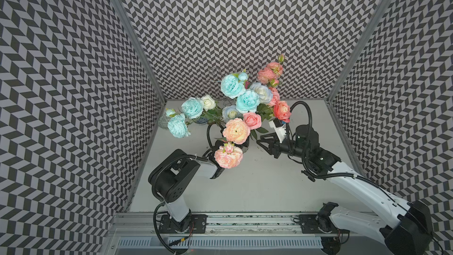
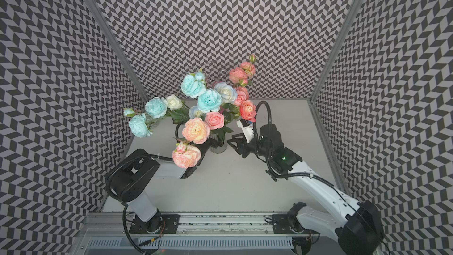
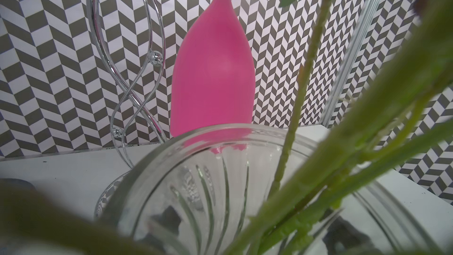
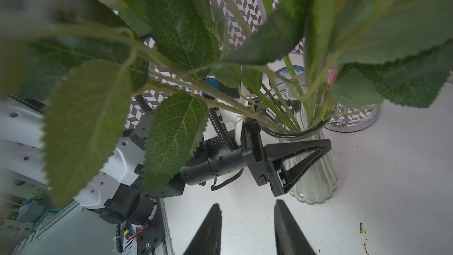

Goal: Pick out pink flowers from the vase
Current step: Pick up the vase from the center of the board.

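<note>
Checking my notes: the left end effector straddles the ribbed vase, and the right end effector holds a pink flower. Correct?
No. The right end effector holds nothing: the right wrist view shows bare table between its fingers. The left end effector does straddle the vase.

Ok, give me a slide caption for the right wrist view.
Left gripper straddles the ribbed vase of leafy stems; right gripper open alongside.
</note>
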You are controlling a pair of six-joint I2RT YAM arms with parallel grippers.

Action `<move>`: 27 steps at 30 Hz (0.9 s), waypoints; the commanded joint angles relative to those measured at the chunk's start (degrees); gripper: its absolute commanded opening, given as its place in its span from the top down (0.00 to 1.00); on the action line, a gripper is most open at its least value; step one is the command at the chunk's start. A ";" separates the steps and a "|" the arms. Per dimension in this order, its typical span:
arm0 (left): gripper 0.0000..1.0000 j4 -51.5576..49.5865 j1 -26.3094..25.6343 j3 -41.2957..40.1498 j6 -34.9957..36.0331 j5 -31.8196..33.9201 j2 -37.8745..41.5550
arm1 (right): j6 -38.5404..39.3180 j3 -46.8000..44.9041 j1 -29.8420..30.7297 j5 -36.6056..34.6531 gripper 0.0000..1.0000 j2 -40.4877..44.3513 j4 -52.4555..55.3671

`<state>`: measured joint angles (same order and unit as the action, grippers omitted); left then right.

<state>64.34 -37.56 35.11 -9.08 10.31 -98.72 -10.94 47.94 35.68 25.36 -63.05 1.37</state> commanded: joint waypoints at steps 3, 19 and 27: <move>0.04 -2.34 0.59 2.19 -2.42 1.14 -0.85 | 0.48 1.00 1.82 -3.73 0.66 0.57 -7.75; 0.08 -4.47 1.60 3.16 -5.97 0.77 -1.71 | 2.23 5.87 3.96 -6.47 0.69 -4.11 -9.28; 0.11 -6.85 2.23 3.82 -8.87 1.19 -1.48 | -4.83 -1.87 3.96 -26.03 0.64 2.60 -12.56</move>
<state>59.22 -36.18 37.65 -14.70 10.28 -99.44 -12.58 49.08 39.33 8.99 -64.18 -6.48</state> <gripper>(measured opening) 0.895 0.353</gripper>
